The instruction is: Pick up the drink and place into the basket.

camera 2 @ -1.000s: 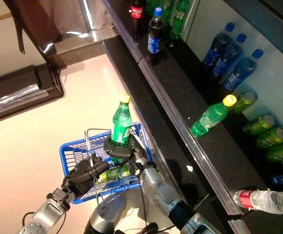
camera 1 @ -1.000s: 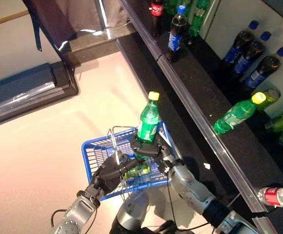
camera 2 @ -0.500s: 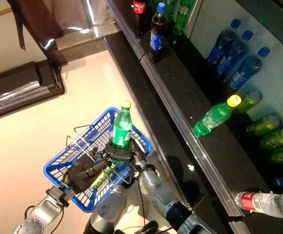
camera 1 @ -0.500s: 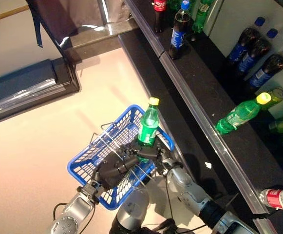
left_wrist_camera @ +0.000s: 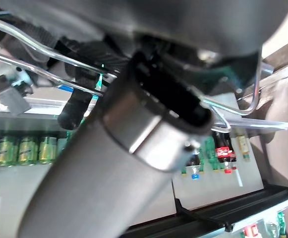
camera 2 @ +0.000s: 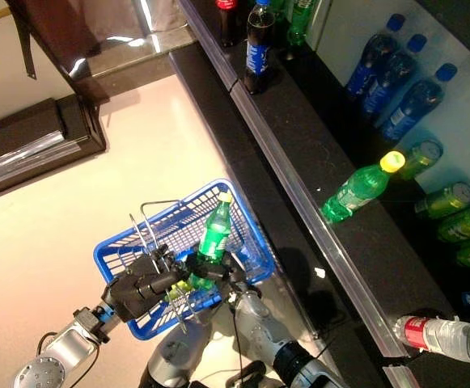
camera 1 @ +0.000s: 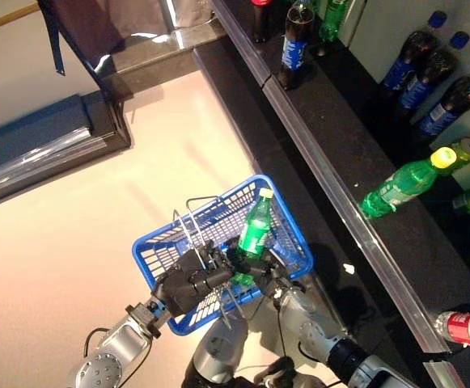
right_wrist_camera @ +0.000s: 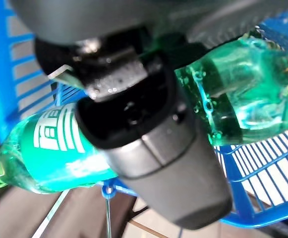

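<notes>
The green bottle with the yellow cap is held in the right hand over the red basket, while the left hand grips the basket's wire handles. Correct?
Not quite: the basket is blue, not red, as the left eye view shows. The rest holds: the right hand grips the green bottle with the yellow cap over the basket, and the left hand grips the basket's wire handles.

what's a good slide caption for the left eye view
Right robot hand lowers a green bottle into the blue basket held by the left robot hand.

A green bottle (camera 1: 402, 184) stands on the dark shelf (camera 1: 356, 162); cola bottles (camera 1: 433, 73) line its back wall.
</notes>
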Controlling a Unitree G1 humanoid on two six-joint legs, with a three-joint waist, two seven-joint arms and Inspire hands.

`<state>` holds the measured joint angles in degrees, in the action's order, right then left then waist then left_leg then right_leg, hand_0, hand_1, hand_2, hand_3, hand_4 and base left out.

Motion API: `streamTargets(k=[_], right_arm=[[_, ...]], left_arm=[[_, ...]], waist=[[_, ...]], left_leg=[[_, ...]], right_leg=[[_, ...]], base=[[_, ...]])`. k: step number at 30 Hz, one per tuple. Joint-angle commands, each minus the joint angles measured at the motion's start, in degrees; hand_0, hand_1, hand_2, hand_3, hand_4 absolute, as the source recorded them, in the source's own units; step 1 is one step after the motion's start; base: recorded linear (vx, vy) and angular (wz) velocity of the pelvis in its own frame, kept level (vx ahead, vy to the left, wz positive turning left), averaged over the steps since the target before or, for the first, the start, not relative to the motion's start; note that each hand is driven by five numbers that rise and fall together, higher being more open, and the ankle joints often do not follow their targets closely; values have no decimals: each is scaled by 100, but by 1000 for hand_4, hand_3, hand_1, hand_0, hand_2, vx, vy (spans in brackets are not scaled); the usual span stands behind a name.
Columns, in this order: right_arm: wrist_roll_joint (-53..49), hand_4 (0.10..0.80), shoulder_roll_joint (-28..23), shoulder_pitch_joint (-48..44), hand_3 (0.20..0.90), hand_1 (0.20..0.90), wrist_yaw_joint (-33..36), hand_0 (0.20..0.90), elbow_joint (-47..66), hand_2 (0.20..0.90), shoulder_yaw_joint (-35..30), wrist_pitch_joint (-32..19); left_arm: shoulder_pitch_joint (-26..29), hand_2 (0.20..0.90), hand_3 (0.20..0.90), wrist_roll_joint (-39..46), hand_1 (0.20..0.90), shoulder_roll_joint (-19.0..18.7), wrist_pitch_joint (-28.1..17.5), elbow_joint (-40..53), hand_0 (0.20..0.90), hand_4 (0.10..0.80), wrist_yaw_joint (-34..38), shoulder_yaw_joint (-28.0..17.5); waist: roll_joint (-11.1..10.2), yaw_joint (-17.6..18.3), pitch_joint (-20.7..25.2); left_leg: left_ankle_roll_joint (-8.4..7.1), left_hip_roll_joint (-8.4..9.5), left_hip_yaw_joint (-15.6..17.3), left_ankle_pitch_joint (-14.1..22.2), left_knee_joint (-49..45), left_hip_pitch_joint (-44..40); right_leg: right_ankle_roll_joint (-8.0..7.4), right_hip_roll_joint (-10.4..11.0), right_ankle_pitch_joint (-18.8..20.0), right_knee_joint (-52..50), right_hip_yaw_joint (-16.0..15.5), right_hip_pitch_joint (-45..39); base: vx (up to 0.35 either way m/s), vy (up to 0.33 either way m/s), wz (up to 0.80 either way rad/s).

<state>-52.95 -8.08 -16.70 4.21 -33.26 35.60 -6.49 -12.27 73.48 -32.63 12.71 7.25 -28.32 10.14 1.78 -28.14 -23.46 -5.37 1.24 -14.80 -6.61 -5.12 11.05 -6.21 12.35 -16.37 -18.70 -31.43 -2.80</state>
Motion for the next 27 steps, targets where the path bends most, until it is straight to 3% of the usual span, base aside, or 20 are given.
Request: streamTargets(k=[1,9,16,20,22,27], right_arm=[[-341,100,479,-454,200,300,-572,300,251,300,278,-94],[-869,100,562,-684,200,300,-571,300,-446,300,-38,229],[-877,100,604,-892,200,300,-678,300,-875,300,-75,924],[-864,100,598,-945,200,300,-671,300,-984,300,-46,1069],[-1094,100,579,-1120,200,300,-822,300,-1369,300,-122,1416],[-1135,100,593,-1221,200,300,-838,300,-1608,300,-179,1503]], left_arm=[[917,300,200,826,300,404,-779,2703,300,100,-1781,-353],[1123,300,200,658,300,347,-230,2794,300,100,-1932,-186],[1412,300,200,504,300,206,-240,2903,300,100,-1894,122],[1476,300,200,505,300,208,-209,2917,300,100,-1815,199],[1573,300,200,478,300,175,-171,2941,300,100,-1743,308],[1637,300,200,508,300,177,-172,2920,300,100,-1669,337]], waist=[[334,78,286],[289,50,221],[256,45,191],[240,34,186],[204,-1,151],[195,-14,114]], left_leg=[[171,235,-17,520,-517,-15],[210,240,-32,505,-482,5],[240,230,-15,495,-457,-14],[247,238,-11,491,-455,-13],[270,244,-17,486,-446,-13],[289,249,-14,478,-431,-4]], right_leg=[[141,-22,1170,720,53,4],[127,-2,1190,664,36,60],[116,17,1190,584,48,92],[110,23,1194,572,50,101],[105,31,1212,552,34,113],[98,40,1217,522,40,149]], base=[[0,0,0],[18,8,7],[29,8,4],[29,-5,4],[51,-19,2],[9,-2,4]])
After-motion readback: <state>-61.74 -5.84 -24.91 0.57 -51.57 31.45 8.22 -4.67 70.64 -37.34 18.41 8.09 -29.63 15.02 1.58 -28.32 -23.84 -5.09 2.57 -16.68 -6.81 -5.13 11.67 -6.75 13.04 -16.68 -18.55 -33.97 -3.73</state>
